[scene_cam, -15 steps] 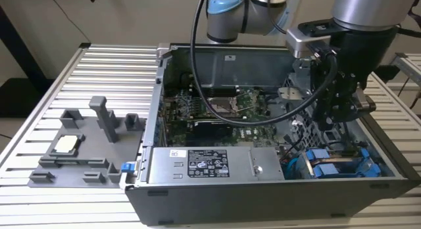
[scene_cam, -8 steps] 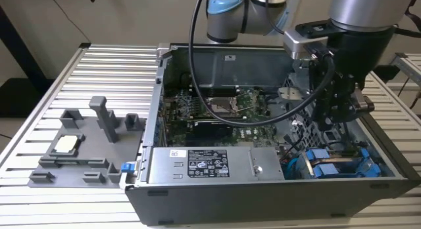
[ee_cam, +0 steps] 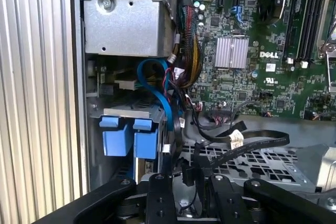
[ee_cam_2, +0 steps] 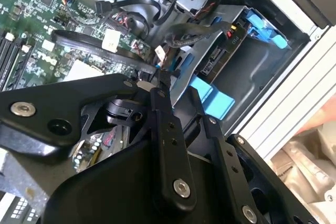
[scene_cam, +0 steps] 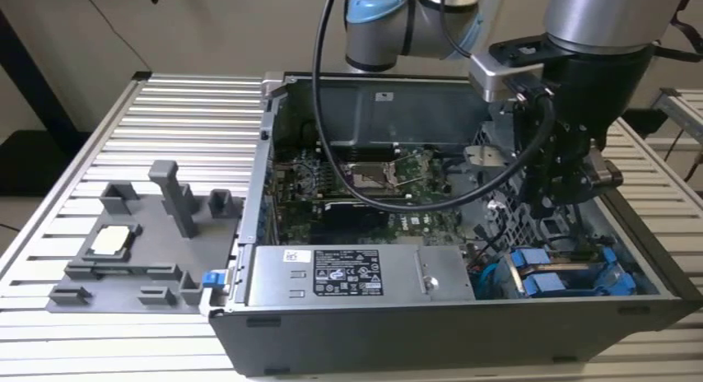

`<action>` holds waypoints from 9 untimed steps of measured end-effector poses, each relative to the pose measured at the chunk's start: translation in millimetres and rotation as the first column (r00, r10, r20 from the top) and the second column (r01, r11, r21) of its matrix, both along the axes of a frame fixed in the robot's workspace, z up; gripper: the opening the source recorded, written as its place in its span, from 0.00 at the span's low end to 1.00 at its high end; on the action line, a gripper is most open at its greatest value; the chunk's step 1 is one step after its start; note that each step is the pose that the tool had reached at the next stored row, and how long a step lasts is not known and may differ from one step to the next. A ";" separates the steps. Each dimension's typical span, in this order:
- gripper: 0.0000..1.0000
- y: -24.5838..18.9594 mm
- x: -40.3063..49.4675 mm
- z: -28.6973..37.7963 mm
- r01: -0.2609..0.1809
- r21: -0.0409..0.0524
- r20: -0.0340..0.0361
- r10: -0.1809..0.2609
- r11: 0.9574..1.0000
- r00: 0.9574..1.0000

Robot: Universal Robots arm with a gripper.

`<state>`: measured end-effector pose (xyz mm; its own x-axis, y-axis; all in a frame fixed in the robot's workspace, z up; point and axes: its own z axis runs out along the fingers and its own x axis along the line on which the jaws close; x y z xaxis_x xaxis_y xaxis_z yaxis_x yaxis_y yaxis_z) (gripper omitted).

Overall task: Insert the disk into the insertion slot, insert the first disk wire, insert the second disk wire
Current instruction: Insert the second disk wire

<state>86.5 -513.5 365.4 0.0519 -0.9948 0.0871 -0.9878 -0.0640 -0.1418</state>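
The work stands at the wire stage. In the first wrist view the end effector is closed down on the plug of a flat black disk wire, which loops up from the jaws across the perforated metal beside the motherboard. I cannot tell whether it is the first wire or the second.

The arm reaches into the open computer case on the slatted bench, at the exterior view's right, above the corner that holds the insertion slot. In the second wrist view the disk appears to sit already in that slot, framed by its blue carrier, with its connector edge turned toward the fingertips. The plug is near that edge but not yet on it.

By my judgement, seating it calls for squaring the plug to the drive's socket and a straight, light push, since other cables crowd close by and could snag. A blue cable also curves down beside the bay; where it ends is hidden.
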 end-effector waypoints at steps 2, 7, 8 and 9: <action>0.31 0.0 -0.1 -0.1 -0.004 0.000 0.000 0.004 1.000 1.000; 0.17 0.0 -0.1 -0.4 -0.005 -0.001 0.001 0.005 1.000 1.000; 0.17 0.0 -0.1 -0.6 -0.005 -0.001 0.002 0.005 1.000 1.000; 0.16 0.0 -0.1 -0.6 -0.006 -0.001 0.002 0.006 1.000 1.000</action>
<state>86.3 -513.5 364.8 0.0574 -0.9945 0.0879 -0.9872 -0.0696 -0.1435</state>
